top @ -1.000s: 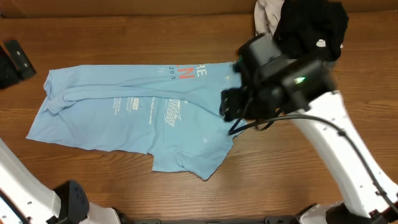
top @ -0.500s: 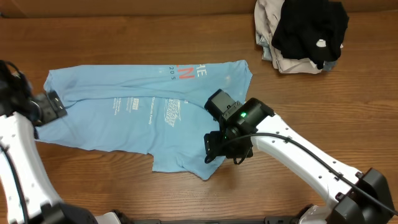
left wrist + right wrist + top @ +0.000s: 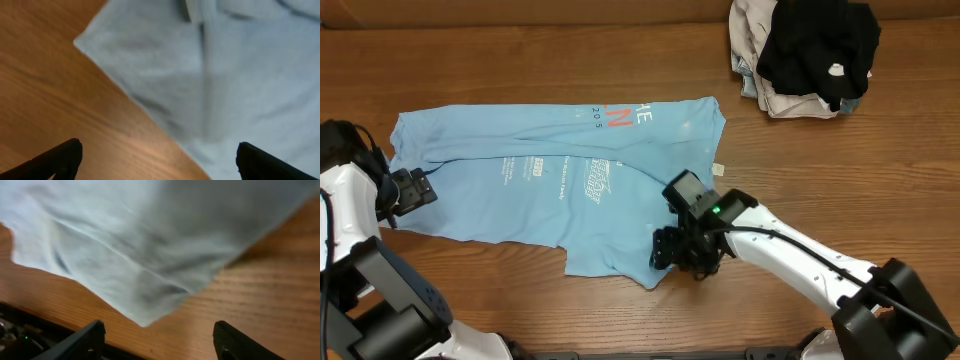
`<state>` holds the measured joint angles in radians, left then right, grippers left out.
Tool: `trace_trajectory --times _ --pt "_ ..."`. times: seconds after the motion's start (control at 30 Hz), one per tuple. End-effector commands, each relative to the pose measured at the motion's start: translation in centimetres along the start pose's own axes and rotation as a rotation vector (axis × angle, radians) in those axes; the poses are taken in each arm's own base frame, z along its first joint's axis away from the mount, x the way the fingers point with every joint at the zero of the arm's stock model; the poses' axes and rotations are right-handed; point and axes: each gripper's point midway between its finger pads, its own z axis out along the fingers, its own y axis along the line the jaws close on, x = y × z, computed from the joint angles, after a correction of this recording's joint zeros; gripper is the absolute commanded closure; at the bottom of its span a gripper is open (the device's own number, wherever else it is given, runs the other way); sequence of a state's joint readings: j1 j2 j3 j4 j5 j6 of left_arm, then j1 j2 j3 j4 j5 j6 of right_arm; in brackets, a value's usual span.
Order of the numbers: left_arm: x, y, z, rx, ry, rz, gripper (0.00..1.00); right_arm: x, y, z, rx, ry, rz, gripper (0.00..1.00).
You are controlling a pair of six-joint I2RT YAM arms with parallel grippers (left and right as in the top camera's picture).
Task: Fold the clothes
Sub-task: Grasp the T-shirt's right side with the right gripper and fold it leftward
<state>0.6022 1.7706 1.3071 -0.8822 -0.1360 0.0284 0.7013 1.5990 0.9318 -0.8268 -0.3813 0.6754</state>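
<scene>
Light-blue T-shirt (image 3: 550, 185) spread flat on table (image 3: 570, 60), left of centre, print up, a few creases; lower corner juts toward near edge. Right tool (image 3: 672, 252) over that lower right corner, jaws apart, nothing held; wrist view shows cloth corner lying on wood ahead of it. Left tool (image 3: 415, 190) at shirt's left edge, jaws spread wide, empty. Black garment (image 3: 815, 45) heaped on beige garments (image 3: 790, 103) at far right, only slightly apart from shirt.

A wooden counter (image 3: 520, 50) with brown grain fills the overhead view. At the counter's far right corner lies a crumpled black garment (image 3: 815, 45) bearing a small white mark (image 3: 836, 70). Cream garments (image 3: 750, 30) lie bunched beneath it, showing at its left and near edges.
</scene>
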Motion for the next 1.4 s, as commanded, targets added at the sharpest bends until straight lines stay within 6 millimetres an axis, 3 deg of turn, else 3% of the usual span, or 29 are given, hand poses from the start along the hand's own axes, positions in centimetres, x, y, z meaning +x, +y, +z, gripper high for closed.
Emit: trace_trajectory --times 0.0,0.17,0.3,0.47,0.73,0.83,0.97,1.1,1.2,1.27,1.37 --pt "-1.1 0.5 1.1 -0.034 -0.03 -0.011 0.0 1.1 1.0 0.3 -0.087 0.047 0.048 0.3" --pt "-2.7 0.3 2.8 -0.034 -0.07 0.007 0.0 0.7 1.6 0.4 -0.118 0.033 0.034 0.33" --pt "-2.2 0.3 5.0 -0.035 -0.026 0.001 0.0 0.6 1.7 0.4 -0.125 0.032 0.049 0.34" --pt "0.5 2.6 7.7 -0.042 0.094 -0.183 0.01 0.8 2.1 0.5 -0.129 0.03 0.033 0.34" --pt "1.9 6.3 8.9 -0.064 0.129 -0.361 0.06 0.6 2.0 0.5 -0.127 0.022 0.032 0.35" --pt "1.3 6.7 9.0 -0.046 0.1 -0.381 0.19 0.5 1.9 0.5 -0.118 0.014 0.033 0.38" --pt "0.7 6.8 9.4 -0.043 0.07 -0.385 0.44 0.4 1.9 0.5 -0.118 0.014 0.033 0.4" --pt "0.9 6.5 10.1 -0.036 0.082 -0.383 0.67 0.5 1.9 0.5 -0.118 0.016 0.06 0.47" --pt "1.1 6.0 10.6 -0.012 0.095 -0.383 0.78 0.5 1.9 0.5 -0.118 0.018 0.089 0.51" --pt "1.2 5.6 10.8 0.009 0.103 -0.382 0.91 0.4 2.0 0.5 -0.12 0.015 0.11 0.52" --pt "1.2 5.2 10.9 0.032 0.106 -0.384 0.96 0.1 2.2 0.5 -0.13 0.009 0.139 0.52"
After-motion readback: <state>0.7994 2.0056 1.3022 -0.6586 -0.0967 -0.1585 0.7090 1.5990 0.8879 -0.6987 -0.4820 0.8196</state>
